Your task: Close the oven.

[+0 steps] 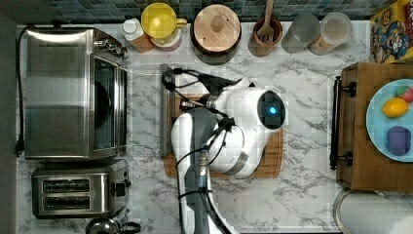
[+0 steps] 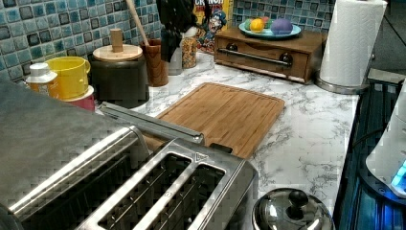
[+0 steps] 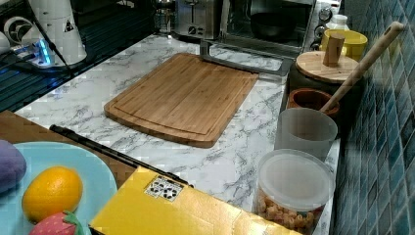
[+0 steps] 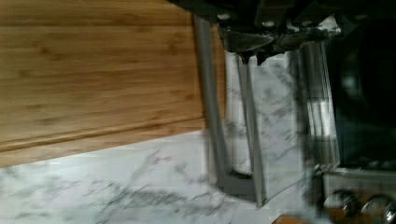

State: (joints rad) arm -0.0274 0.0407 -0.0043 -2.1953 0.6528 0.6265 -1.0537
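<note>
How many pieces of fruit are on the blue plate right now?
3, on the plate atop the wooden drawer box: a yellow one, a purple one, and a red-green one at the top view's right edge. Others may lie beyond the frame.

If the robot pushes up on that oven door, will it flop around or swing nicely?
The oven door looks like rigid glass and steel, so it probably swings stiffly on its hinge rather than flopping. Its bar handle looks smooth, so it may be slippery. The oven looks big and boxy, likely too heavy to slide.
</note>
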